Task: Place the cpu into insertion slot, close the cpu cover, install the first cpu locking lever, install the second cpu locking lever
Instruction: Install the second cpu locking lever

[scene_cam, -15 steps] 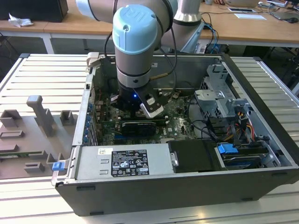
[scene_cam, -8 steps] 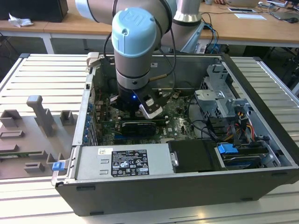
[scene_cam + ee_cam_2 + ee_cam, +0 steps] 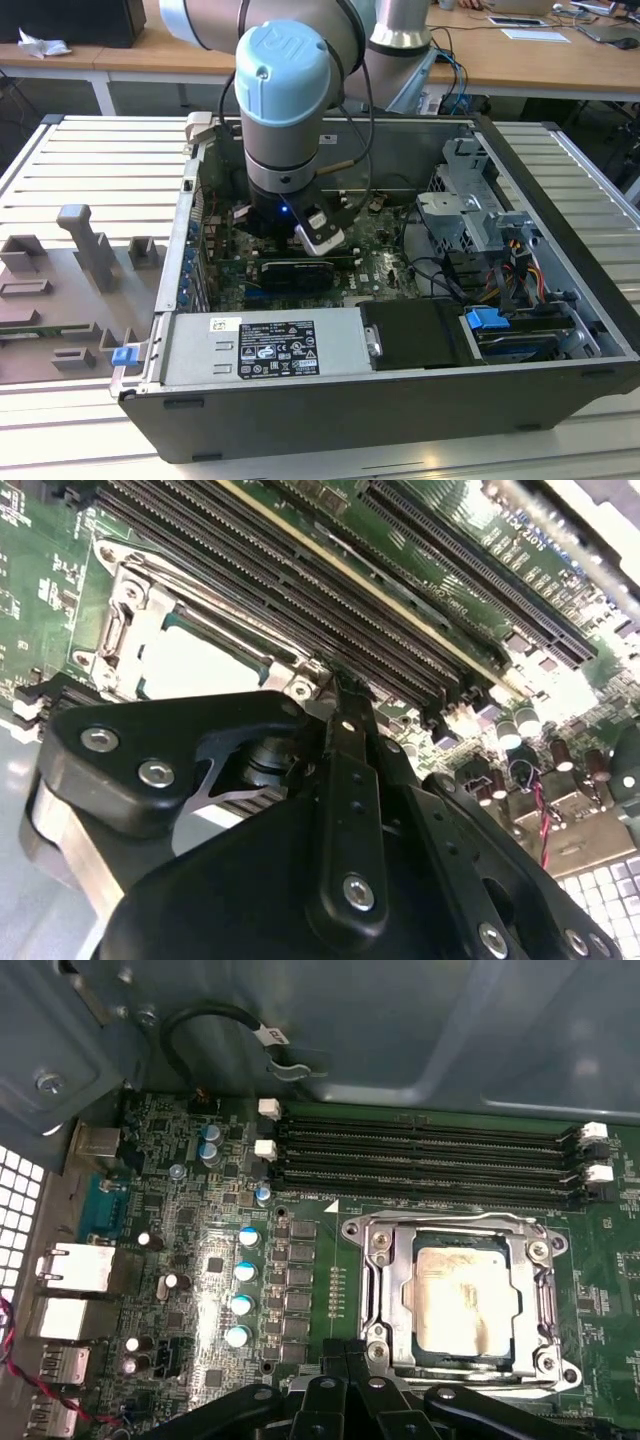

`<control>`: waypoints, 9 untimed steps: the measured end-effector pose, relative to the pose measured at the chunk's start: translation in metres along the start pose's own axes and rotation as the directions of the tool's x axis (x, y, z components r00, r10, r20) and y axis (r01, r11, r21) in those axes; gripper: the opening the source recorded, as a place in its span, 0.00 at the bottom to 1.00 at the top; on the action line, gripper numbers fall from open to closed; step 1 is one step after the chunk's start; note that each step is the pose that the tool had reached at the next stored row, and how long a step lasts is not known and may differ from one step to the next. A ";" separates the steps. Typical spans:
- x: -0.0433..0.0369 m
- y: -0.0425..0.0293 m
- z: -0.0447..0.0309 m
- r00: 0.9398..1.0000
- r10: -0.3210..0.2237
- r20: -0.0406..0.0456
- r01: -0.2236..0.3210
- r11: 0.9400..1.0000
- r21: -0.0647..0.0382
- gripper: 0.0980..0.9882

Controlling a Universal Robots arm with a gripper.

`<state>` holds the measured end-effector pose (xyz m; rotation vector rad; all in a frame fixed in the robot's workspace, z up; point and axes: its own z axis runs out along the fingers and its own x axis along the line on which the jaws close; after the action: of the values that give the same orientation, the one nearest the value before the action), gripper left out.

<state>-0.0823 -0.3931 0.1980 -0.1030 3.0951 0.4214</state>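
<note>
The cpu (image 3: 465,1300), a pale metal square, lies in the insertion slot (image 3: 462,1361) on the green board. The silvery cpu cover (image 3: 385,1285) lies flat around it, framing its face. Thin metal levers run along the frame's edges (image 3: 553,1290); whether they are latched I cannot tell. My gripper (image 3: 345,1352) is shut, with its black fingertips together just off the socket's edge and nothing visible between them. In the second wrist view my gripper (image 3: 336,687) points at a corner of the cover (image 3: 130,630), beside the cpu (image 3: 195,665). In the exterior view the arm's wrist (image 3: 285,150) reaches down into the open computer case.
Long black memory slots (image 3: 430,1155) run beside the socket, below the grey case wall (image 3: 400,1020). Capacitors (image 3: 243,1272) and rear ports (image 3: 75,1270) lie on the socket's other side. A black expansion card (image 3: 290,272), power supply (image 3: 265,345) and drive cage (image 3: 470,200) crowd the case.
</note>
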 end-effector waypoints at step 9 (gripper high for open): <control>-0.0002 0.0032 -0.0115 1.000 0.000 0.000 0.000 1.000 0.000 0.01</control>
<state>-0.0823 -0.3931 0.2100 -0.1028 3.0951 0.4214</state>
